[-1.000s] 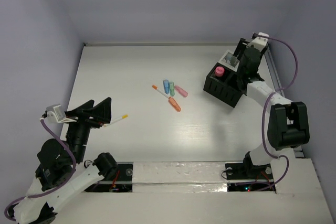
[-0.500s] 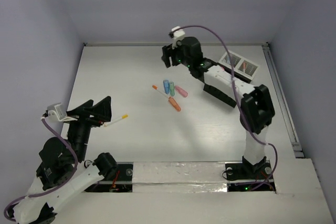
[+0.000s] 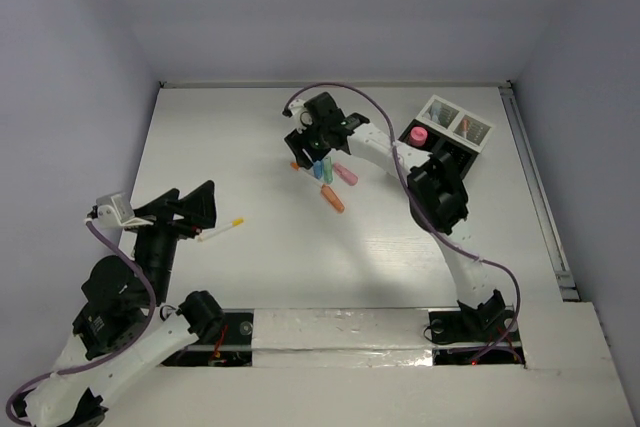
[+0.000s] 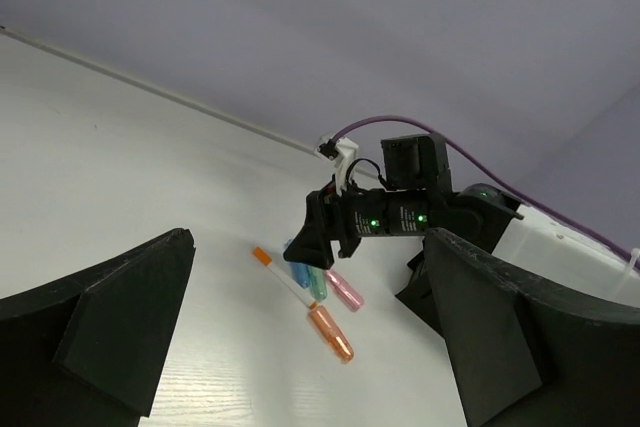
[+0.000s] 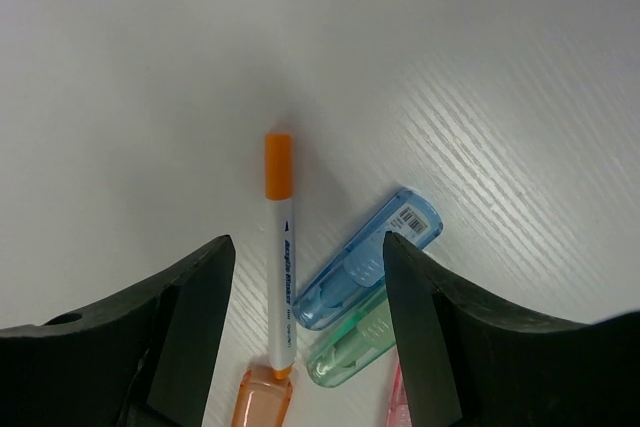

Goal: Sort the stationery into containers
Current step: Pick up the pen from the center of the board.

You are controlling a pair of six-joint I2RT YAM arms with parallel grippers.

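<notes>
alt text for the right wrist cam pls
The open right gripper hangs over a white pen with an orange cap, lying on the white table. Beside it lie a blue marker and a green marker, side by side.

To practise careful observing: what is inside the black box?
A pink cylinder stands in one far cell of the box. The right arm covers most other cells.

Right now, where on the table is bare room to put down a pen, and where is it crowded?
Bare: the far-left table between the back edge and the left gripper; also the near strip between the orange marker and the near edge. Crowded: the marker cluster under the right gripper.
</notes>
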